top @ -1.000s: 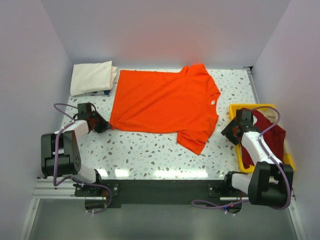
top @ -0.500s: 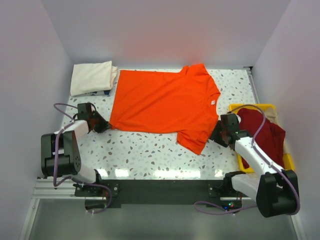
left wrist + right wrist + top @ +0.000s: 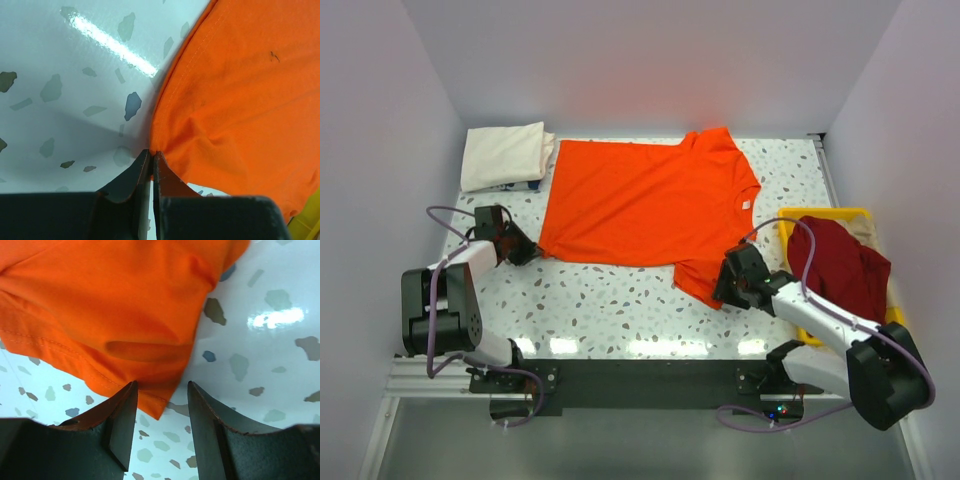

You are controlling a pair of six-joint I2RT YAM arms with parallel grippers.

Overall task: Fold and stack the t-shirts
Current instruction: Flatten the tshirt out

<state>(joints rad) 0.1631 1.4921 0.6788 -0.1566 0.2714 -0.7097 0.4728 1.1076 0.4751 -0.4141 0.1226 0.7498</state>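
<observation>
Moved: right hand (image 3: 723,288), over to the orange t-shirt (image 3: 640,205).
Right hand: apart, sleeve tip between.
Left hand (image 3: 151,156): clamped on hem corner.

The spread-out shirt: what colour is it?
The shirt is bright orange; top external view shows it best.

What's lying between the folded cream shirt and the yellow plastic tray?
The bright orange cloth t-shirt, spread out flat. The top camera view shows it.
</observation>
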